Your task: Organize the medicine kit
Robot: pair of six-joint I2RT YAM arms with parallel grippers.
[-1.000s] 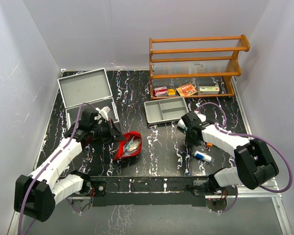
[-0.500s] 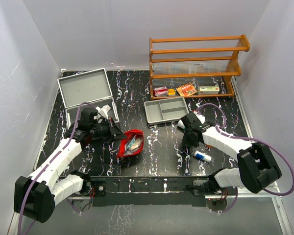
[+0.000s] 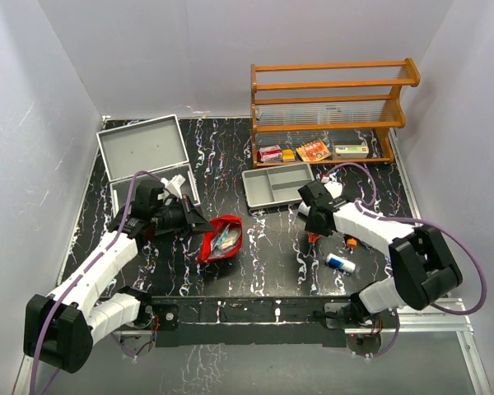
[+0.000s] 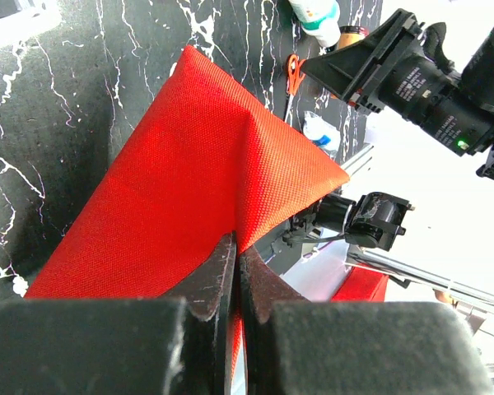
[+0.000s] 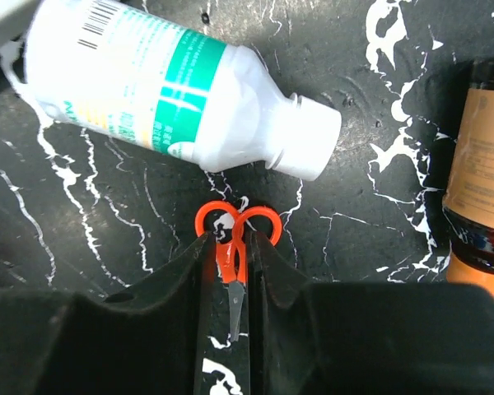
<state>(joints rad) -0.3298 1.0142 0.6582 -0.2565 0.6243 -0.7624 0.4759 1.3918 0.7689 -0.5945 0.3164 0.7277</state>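
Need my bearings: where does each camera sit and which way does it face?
Top external: high behind the bases, looking down at the table; both arms show, medicine kit at rear left.
Left wrist: looks along the left gripper, shut on the red pouch, toward the right arm.
Right wrist: looks straight down; right gripper straddling orange scissors, white bottle beside.
Shared: both wrist views show scissors and bottle.

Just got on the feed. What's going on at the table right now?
The left gripper has its fingers shut on a fold of the red pouch, which lies open near the medicine kit, whose lid is up. The right gripper has its fingers straddling small orange scissors lying on the table beside a tipped white bottle. I cannot tell whether they are clamped.
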